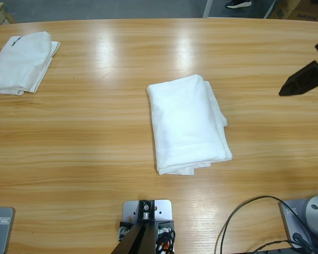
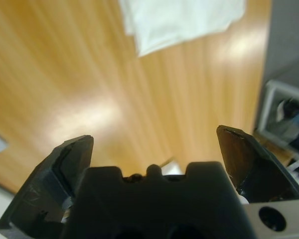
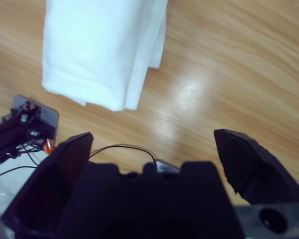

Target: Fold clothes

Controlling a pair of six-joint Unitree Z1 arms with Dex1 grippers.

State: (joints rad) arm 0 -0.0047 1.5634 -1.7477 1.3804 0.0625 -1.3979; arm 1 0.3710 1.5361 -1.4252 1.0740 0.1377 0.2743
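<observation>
Two white T-shirts are on the long wooden table [image 1: 95,159], both folded. The bigger bundle, the folded T-shirt [image 1: 186,124], lies near the table's middle as a neat tall rectangle with layered edges showing along one side. The second folded T-shirt [image 1: 21,62] sits far off at a table corner, a small black lettering mark [image 1: 14,42] on its upper end.

Over to the left gripper [image 2: 154,149]: its jaws stand wide apart with nothing between them, only bare wood grain beneath. Ahead of it, well clear of the fingertips, a corner of the folded T-shirt [image 2: 182,20] pokes in at the far edge of the left wrist view.

The right gripper [image 3: 152,149] is spread just as wide and equally empty-handed. The folded T-shirt [image 3: 102,50] lies ahead of it and off toward its left jaw, apart from both fingertips (its stacked folds are plain to see along the near edge). A thin black cable [image 3: 124,148] curls across the wood just in front of the gripper body.

In the high view, a dark gripper [image 1: 303,79] comes in from the side edge, hanging over open table well apart from the central shirt.
</observation>
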